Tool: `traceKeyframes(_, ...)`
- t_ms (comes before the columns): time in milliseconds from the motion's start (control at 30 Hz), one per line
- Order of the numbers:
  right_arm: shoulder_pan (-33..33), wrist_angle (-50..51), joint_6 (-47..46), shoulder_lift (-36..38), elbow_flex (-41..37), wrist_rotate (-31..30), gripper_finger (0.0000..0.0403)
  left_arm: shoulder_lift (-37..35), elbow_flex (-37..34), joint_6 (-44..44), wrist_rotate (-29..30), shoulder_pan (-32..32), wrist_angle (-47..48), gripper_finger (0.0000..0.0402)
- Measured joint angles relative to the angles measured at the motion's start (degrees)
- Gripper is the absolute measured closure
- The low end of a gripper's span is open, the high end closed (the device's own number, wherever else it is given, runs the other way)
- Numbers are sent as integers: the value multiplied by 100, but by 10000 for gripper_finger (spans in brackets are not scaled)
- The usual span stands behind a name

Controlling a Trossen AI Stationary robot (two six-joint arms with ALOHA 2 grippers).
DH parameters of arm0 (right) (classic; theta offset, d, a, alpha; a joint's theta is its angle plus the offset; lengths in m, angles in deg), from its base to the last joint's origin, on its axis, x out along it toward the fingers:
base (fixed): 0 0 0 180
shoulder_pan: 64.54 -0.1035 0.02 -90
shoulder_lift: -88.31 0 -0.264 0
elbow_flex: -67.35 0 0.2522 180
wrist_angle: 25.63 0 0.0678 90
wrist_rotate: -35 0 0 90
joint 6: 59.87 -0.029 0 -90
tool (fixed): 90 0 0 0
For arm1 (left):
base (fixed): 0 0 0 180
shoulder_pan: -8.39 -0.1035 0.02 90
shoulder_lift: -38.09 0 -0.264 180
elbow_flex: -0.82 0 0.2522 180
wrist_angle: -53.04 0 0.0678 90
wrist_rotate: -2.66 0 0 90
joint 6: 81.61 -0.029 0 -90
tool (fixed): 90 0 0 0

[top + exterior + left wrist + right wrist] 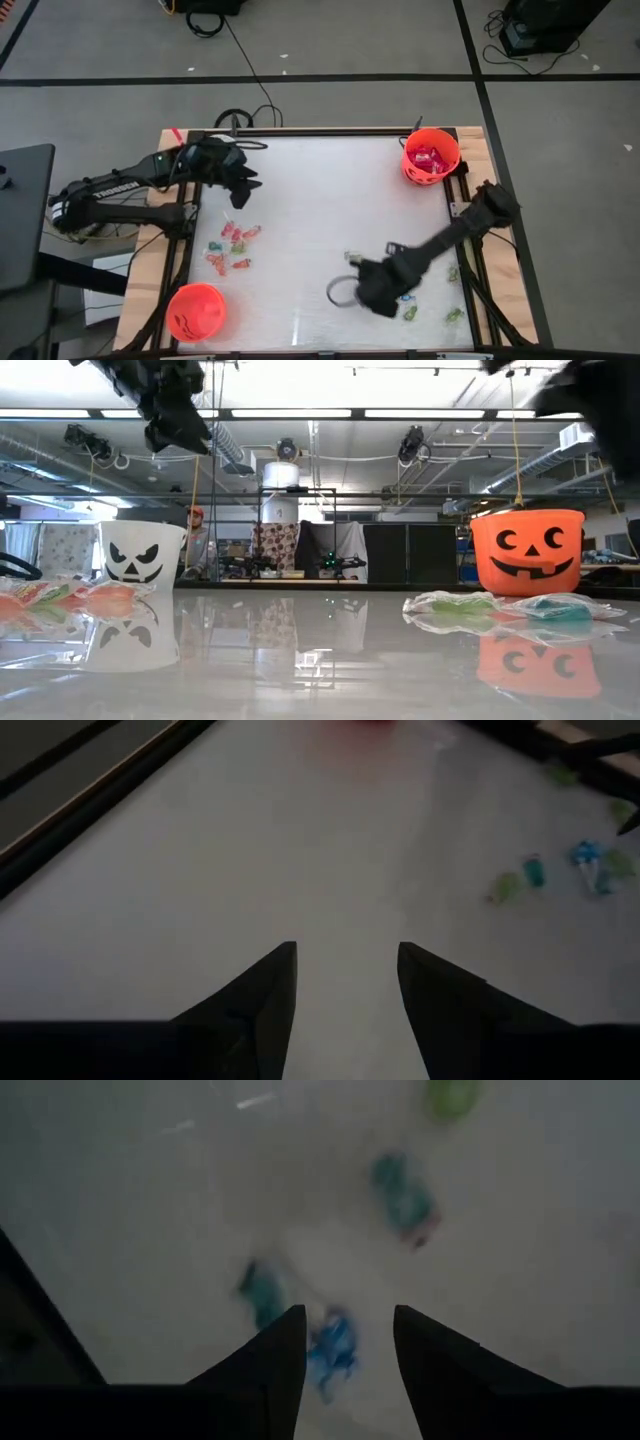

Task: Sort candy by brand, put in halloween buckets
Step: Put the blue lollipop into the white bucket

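Observation:
Candy lies in two loose groups on the white table: red and green pieces [232,248] toward the left, blue and green pieces [410,310] at the near right. An orange bucket [430,155] holding red candy stands at the far right. Another orange bucket [196,310] stands at the near left. The white bucket [142,552] stands on the table; it shows beside my left gripper. My right gripper [345,1350] hangs open, pointing down over blue pieces [330,1348]. My left gripper [345,980] is open and empty above the far left.
A dark frame runs along the table's edges [465,230]. Single green pieces [455,315] lie close to the right rail. The middle of the table [320,200] is bare white surface. A person shows far off in the room behind [197,520].

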Motion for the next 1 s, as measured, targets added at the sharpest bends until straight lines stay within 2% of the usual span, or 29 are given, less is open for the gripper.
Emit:
traceKeyframes(133, -631, -278, -67, 0, -315, -188, 240, 4, 0, 7, 46, 286, -201, 220)
traceKeyframes(300, -1122, -976, 660, 0, -776, -326, 240, 7, 0, 71, 131, 489, -176, 220)
traceKeyframes(500, -1315, -1705, 855, -2, -1476, -82, 225, 9, 0, 337, 198, 733, -20, 220)
traceKeyframes(733, -1286, -1744, 1095, -2, -1944, -16, 196, 9, 0, 495, 489, 982, 12, 220)
traceKeyframes(867, -1229, -1997, 1144, 4, -2145, 34, 217, 33, 0, 510, 629, 1016, 9, 220)
traceKeyframes(1000, -1156, -2254, 1140, 26, -2272, 187, 276, 79, 0, 622, 663, 1018, -5, 220)
